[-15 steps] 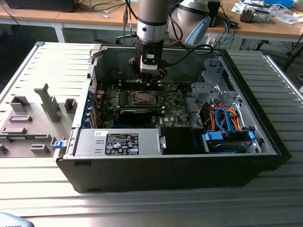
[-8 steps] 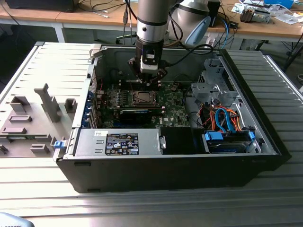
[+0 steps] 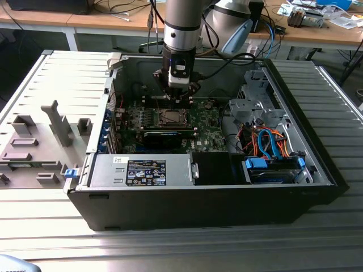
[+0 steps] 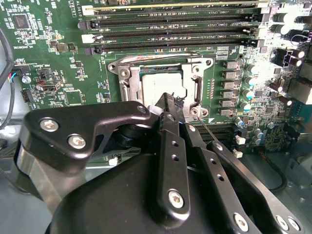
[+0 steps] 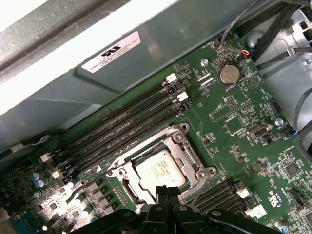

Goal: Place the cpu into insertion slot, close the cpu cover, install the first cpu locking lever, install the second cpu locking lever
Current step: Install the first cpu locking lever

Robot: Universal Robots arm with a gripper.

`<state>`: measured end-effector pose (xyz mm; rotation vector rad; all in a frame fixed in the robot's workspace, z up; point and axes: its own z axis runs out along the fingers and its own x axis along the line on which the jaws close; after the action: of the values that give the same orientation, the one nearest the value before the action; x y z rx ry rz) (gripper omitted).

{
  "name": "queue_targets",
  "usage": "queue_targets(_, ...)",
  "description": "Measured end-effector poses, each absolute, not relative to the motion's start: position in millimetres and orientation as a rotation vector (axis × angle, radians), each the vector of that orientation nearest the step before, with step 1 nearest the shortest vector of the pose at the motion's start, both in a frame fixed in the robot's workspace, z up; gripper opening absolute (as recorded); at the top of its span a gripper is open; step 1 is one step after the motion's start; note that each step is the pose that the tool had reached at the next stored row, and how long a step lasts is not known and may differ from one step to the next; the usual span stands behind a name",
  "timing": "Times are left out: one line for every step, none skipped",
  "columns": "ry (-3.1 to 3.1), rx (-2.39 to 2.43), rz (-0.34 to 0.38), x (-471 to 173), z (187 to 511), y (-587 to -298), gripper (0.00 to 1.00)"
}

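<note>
The cpu [image 4: 156, 84] [image 5: 158, 168] lies flat in the insertion slot [image 3: 170, 118] on the green motherboard [image 3: 207, 122]. The silvery cpu cover [image 4: 196, 87] [image 5: 189, 158] lies down around it, so the chip shows through its window. A thin wire locking lever [image 4: 210, 132] [image 5: 204, 189] rises at a slant from one socket corner. Another lever [image 5: 97, 179] runs along the side by the memory slots. My gripper [image 3: 177, 96] [image 4: 169, 100] [image 5: 165, 189] hovers just over the socket's edge, its black fingers shut together with nothing between them.
Long black memory slots [image 5: 126, 122] flank the socket. The case wall [image 5: 146, 44] stands close behind them. A silver power supply [image 3: 142, 170] and a drive bay with orange and blue cables [image 3: 266, 141] fill the case's near side. A grey fixture tray [image 3: 39, 141] lies at the exterior view's left.
</note>
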<state>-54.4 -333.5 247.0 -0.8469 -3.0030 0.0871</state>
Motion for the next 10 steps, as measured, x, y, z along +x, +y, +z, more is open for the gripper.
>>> queue_targets(-3.003, -0.846, 0.087, -54.4, 246.9, -333.5, 0.11)
queue_targets(-3.003, -0.846, 0.087, -54.4, 247.0, -333.5, 0.11)
queue_targets(-3.004, -0.845, 0.087, -54.4, 247.0, -333.5, 0.11)
queue_targets(-3.004, -0.844, 0.087, -54.4, 247.0, -333.5, 0.11)
queue_targets(-3.004, -0.843, 0.087, -54.4, 246.9, -333.5, 0.11)
queue_targets(-3.004, -0.843, 0.087, -54.4, 247.0, -333.5, 0.11)
queue_targets(-3.004, -0.842, 0.087, -54.4, 247.0, -333.5, 0.11)
queue_targets(-3.005, -0.842, 0.087, -54.4, 246.9, -333.5, 0.11)
queue_targets(-3.005, -0.84, 0.087, -54.4, 246.9, -333.5, 0.11)
queue_targets(-3.005, -0.839, 0.087, -54.4, 247.0, -333.5, 0.11)
